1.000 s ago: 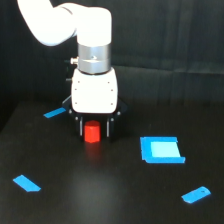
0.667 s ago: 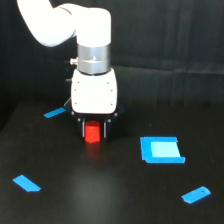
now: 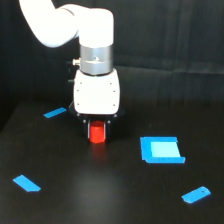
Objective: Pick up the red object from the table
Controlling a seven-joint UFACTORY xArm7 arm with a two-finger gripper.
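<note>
Here, red object [image 3: 97,132] within pincer [image 3: 97,131]

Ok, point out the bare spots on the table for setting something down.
Widest bare patch: the front middle of the table, between the blue strip and the blue tab. Also free: the far side past the blue square. Crowded: under the gripper, around the red object, near the far strip.

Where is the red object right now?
In the exterior view, the red object sits left of centre on the table, directly beneath the gripper.
</note>
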